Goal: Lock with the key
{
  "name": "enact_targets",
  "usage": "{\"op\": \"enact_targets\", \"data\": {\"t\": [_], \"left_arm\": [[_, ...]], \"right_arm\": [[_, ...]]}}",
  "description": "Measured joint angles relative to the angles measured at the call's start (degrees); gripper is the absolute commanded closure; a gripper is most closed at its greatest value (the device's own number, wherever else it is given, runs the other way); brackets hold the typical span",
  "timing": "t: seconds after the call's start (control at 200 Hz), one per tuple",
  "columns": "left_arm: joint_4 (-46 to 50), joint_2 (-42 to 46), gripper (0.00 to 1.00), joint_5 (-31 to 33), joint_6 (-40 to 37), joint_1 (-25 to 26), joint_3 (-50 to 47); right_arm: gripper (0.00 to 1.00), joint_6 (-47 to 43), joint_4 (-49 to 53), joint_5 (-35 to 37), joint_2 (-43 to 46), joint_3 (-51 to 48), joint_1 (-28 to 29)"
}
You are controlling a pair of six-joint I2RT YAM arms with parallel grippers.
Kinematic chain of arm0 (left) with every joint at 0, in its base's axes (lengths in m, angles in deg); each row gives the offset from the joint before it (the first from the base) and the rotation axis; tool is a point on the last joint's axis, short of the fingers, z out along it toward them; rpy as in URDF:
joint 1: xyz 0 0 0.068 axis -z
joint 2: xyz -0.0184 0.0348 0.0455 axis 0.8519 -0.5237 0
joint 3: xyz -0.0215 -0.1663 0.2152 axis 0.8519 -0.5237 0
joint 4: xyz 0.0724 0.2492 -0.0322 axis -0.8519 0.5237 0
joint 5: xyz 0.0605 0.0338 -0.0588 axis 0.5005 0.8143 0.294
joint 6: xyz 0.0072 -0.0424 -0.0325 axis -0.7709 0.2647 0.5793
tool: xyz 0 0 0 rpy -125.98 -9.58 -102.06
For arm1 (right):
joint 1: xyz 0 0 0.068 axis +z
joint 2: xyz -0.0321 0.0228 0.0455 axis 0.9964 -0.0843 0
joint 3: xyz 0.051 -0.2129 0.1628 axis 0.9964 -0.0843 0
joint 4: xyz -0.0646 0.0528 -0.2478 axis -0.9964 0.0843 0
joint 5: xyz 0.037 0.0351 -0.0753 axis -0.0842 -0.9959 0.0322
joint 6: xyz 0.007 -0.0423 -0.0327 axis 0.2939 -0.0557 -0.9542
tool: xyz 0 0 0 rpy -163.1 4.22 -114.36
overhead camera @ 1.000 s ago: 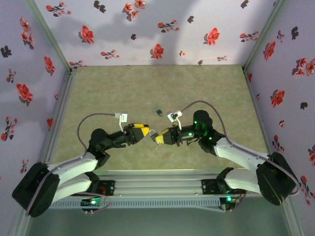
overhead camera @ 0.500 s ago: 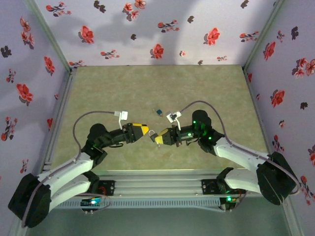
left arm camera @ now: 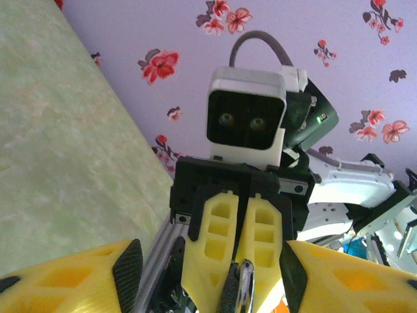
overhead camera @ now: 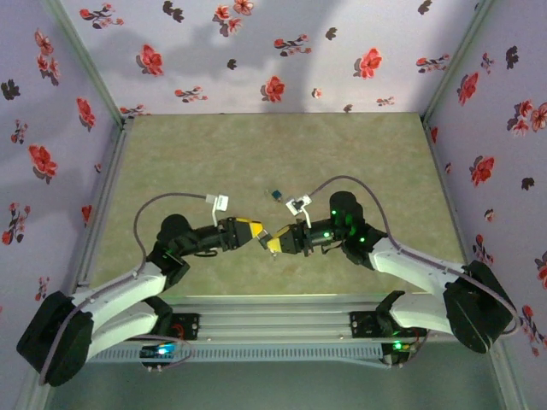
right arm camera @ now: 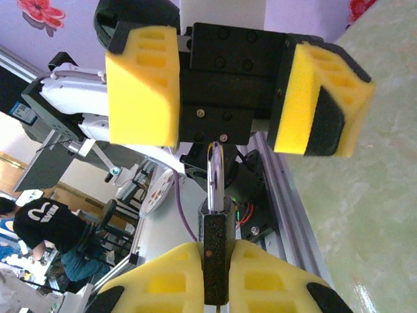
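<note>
Closing in since a second ago, the left gripper [overhead camera: 250, 228] now reaches the padlock [right arm camera: 215, 254], its yellow fingers [right arm camera: 143, 78] spread wide on either side of the shackle [right arm camera: 215, 173] without touching it. The right gripper [overhead camera: 278, 243] pinches the padlock's body tight. A small key [overhead camera: 275, 195] lies on the desk [overhead camera: 214, 154] just beyond them.

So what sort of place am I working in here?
Probably a lab test booth: lilac walls papered with red flowers box in a mottled green tabletop with aluminium rails at the near edge, and the right wrist view catches a person in a black T-shirt amid workshop equipment behind.
</note>
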Motion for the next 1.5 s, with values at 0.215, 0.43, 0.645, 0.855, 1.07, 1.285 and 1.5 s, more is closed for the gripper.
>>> {"op": "enact_targets", "data": {"t": [0.215, 0.43, 0.645, 0.855, 1.07, 1.285, 1.5], "left_arm": [[-0.98, -0.81, 0.50, -0.20, 0.04, 1.90, 0.00], [-0.28, -0.63, 0.56, -0.20, -0.31, 1.90, 0.33], [0.48, 0.76, 0.61, -0.17, -0.68, 1.90, 0.74], [0.94, 0.76, 0.68, -0.15, -0.85, 1.90, 0.74], [1.27, 0.70, 0.76, 0.04, -1.53, 1.90, 0.74], [1.66, 0.57, 0.89, 0.07, -1.75, 1.90, 0.74], [1.62, 0.55, 1.00, 0.02, -2.36, 1.90, 0.74]], "right_arm": [[1.00, -0.35, 0.68, 0.15, 0.00, 0.35, 0.00], [1.00, -0.35, 0.90, 0.20, -0.09, 0.35, 0.00], [1.00, -0.35, 0.90, 0.22, -0.66, 0.39, 0.04], [1.00, -0.33, 0.87, 0.37, -1.46, 0.42, 0.04], [1.00, -0.35, 0.83, 0.31, -1.46, 0.61, 0.04], [1.00, -0.35, 0.61, -0.07, -1.46, 0.68, 0.15], [1.00, -0.33, 0.59, -0.44, -1.46, 0.68, 0.15]]}}
